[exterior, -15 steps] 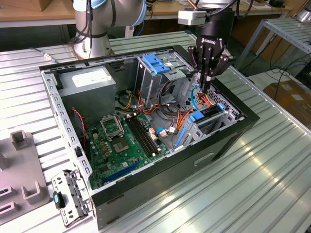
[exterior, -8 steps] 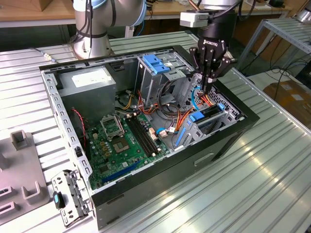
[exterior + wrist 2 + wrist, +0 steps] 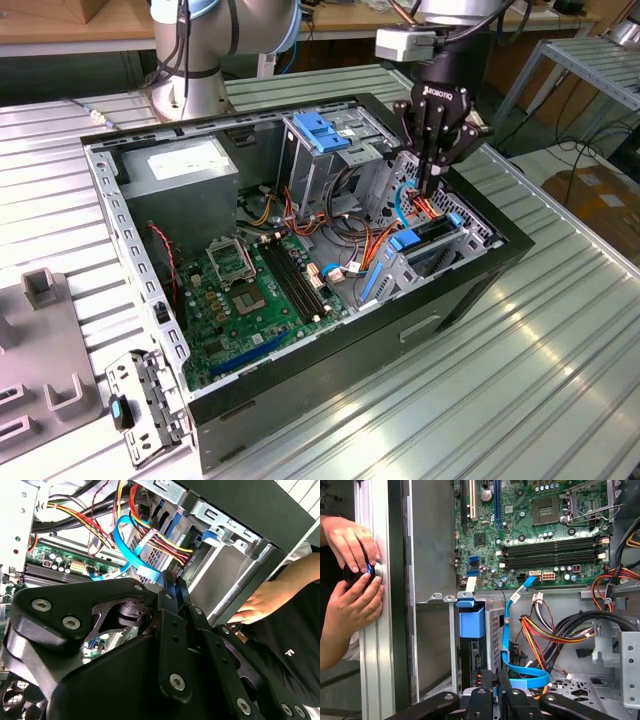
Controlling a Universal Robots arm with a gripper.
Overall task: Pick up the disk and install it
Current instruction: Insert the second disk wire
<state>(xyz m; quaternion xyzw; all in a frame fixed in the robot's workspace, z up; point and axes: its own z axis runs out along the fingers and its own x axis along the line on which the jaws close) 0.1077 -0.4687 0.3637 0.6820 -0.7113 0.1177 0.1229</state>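
**Over the drive cage: fingers shut, disk sitting in its bay**

Over at the exterior view's right end of the open case [image 3: 300,385], the gripper [image 3: 432,185] hangs at a tilt down into the drive cage [image 3: 385,170]. The fingers [image 3: 167,605] are drawn together and there's something thin pinched between them.

The disk [image 3: 435,233] is down in the low bay right under the fingertips, lying on edge with blue rails at both ends. From the exterior view I can't tell if the tips actually touch it or just hover close above. In the first wrist view its dark edge [image 3: 472,660] shows below a blue plastic piece, with a blue cable [image 3: 509,630] looping just beside it and a bunch of red, yellow and black wires [image 3: 540,635] next to that.

The rest of the case is the usual stuff: motherboard [image 3: 250,290] flat on the bottom, power supply [image 3: 185,165] in the far corner. The whole thing sits on a slatted metal tabletop [image 3: 520,380].

Also, a person's two hands [image 3: 350,545] [image 3: 352,605] are wrapped around a small black knob [image 3: 357,572] on the tabletop's edge rail, outside the case wall.
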